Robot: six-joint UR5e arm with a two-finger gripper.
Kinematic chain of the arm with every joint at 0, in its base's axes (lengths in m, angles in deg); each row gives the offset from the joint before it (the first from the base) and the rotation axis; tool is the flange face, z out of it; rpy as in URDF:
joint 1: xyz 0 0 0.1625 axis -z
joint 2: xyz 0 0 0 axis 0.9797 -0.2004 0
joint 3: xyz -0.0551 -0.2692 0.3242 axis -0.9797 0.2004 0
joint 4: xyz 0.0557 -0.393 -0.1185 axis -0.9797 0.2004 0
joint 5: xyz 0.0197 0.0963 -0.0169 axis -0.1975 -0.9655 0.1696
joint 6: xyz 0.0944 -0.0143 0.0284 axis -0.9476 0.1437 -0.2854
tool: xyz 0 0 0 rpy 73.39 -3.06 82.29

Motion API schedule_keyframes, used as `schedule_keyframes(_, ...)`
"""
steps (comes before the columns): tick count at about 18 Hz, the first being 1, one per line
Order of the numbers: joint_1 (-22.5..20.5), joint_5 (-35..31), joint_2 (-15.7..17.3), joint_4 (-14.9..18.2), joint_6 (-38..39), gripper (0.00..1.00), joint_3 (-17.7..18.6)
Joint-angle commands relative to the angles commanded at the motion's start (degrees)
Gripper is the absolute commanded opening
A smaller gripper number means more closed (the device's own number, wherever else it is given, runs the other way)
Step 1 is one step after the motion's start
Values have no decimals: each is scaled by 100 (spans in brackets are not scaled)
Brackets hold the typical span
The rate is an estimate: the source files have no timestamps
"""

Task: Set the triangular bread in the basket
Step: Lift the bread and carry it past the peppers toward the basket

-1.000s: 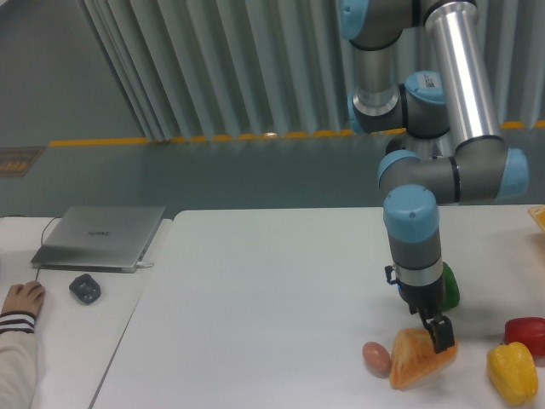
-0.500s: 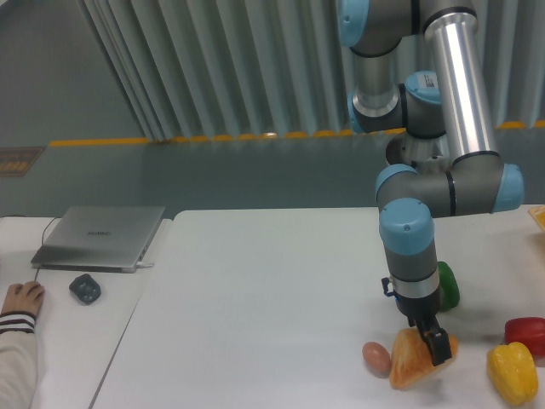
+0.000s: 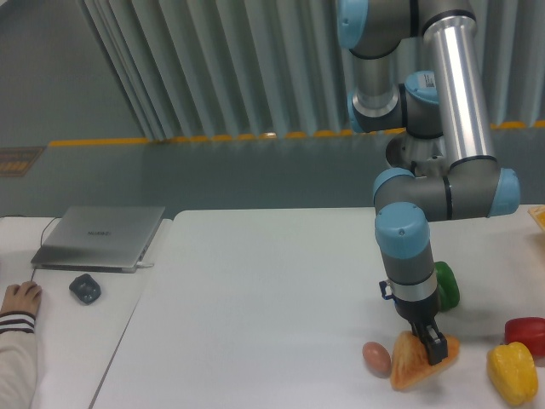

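The gripper (image 3: 431, 344) pointed down onto the triangular bread (image 3: 414, 363), its fingers over the top of the wedge; whether they pinched it could not be told. The bread lay on the white worktop (image 3: 272, 298). A brown egg (image 3: 375, 358) touched the bread, left of the gripper in the picture. A yellow pepper (image 3: 513, 372) sat well to its right. The basket (image 3: 538, 216) showed only as a rim sliver at the far right edge.

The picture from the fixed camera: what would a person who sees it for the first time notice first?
First the tall silver and blue robot arm at the right, its gripper down on the triangular bread at the table's near edge. Around the bread lie a brown egg to its left and a yellow pepper further right. At far left, a closed laptop lies on a side table.
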Motion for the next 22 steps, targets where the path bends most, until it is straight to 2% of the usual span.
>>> schedule_keyframes(2,0,9,79,0,9,17,0)
schedule_keyframes(6,-149,44,491,26,-9,16,-9)
schedule_keyframes(11,-658,343,1098,123,-17,19,0)
schedule_keyframes(16,-992,343,1353,149,-61,19,35)
schedule_keyframes(18,-1273,343,1432,167,-96,19,88)
schedule_keyframes(19,-1483,360,1589,280,-244,19,131)
schedule_keyframes(22,-1993,343,1748,343,-973,19,237)
